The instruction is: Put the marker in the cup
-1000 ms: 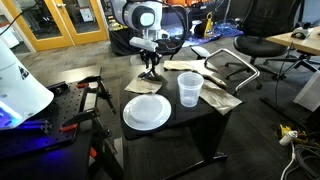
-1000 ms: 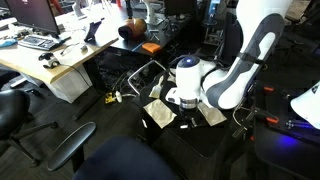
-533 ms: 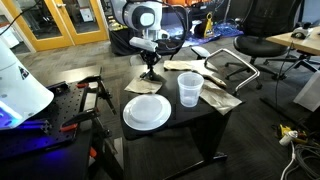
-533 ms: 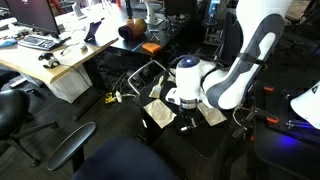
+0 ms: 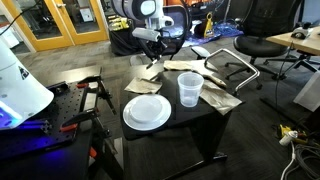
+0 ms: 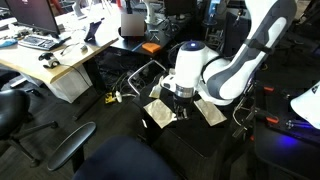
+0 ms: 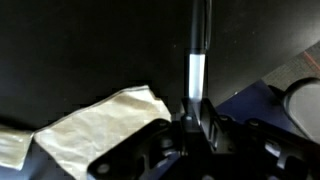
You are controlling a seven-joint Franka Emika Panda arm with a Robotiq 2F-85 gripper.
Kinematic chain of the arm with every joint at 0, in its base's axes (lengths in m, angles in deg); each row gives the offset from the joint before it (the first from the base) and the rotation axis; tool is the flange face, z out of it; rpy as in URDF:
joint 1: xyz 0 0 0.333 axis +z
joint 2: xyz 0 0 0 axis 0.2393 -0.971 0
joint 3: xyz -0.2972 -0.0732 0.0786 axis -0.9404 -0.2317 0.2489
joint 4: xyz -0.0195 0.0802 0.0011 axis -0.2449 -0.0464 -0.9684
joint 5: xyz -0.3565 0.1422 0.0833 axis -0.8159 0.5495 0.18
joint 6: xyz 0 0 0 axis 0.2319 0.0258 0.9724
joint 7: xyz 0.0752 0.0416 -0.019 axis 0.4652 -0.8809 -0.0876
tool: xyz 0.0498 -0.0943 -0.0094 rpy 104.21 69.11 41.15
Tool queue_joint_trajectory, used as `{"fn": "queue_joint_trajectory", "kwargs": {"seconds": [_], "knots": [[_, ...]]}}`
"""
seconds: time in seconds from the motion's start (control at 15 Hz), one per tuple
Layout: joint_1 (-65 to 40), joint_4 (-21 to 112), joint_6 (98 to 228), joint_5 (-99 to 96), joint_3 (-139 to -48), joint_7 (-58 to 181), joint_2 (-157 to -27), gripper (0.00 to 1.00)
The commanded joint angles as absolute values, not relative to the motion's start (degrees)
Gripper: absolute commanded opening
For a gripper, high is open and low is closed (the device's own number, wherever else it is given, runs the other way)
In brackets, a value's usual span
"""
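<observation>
My gripper (image 5: 153,58) hangs above the far left part of the black table (image 5: 200,122), left of and behind the clear plastic cup (image 5: 189,89), which stands upright and apart from it. In the wrist view the gripper (image 7: 195,108) is shut on the marker (image 7: 197,60), a thin stick with a dark end and a pale middle that points away from the jaws. In an exterior view the gripper (image 6: 178,102) hovers over bare table between two napkins; the cup is hidden there.
A round white plate (image 5: 147,111) lies at the table's front left; it is out of sight in the wrist view (image 7: 305,100). Crumpled napkins (image 5: 220,98) (image 7: 95,120) lie around the cup and near the gripper. Office chairs (image 5: 250,50) and desks surround the table.
The gripper has risen off the table surface with the marker in its jaws; the arm now stands higher. Cup and plate have not moved.
</observation>
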State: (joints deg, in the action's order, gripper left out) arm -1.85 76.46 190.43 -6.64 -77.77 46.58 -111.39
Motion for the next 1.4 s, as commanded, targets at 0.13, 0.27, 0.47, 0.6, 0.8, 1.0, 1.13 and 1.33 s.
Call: {"fn": "queue_joint_trajectory", "kwargs": {"seconds": [0.13,0.27,0.47,0.6,0.8,1.0,1.13,1.33], "knots": [[2.02,81.86,193.91,-8.99,-84.35,54.3,-100.28,0.03],[3.16,82.87,194.66,-10.08,-86.99,57.38,-97.3,0.03],[4.38,84.63,195.12,-12.18,-90.59,62.97,-92.88,0.03],[4.58,85.77,195.08,-13.14,-92.25,66.95,-90.41,0.03],[4.07,87.76,195.66,-14.06,-93.78,73.08,-87.22,0.03],[5.33,89.72,196.31,-15.03,-96.74,78.77,-84.76,0.03],[6.67,90.8,195.84,-18.43,-99.73,85.68,-83.32,0.03],[6.22,88.71,194.51,-20.39,-100.0,87.49,-85.24,0.13]]}}
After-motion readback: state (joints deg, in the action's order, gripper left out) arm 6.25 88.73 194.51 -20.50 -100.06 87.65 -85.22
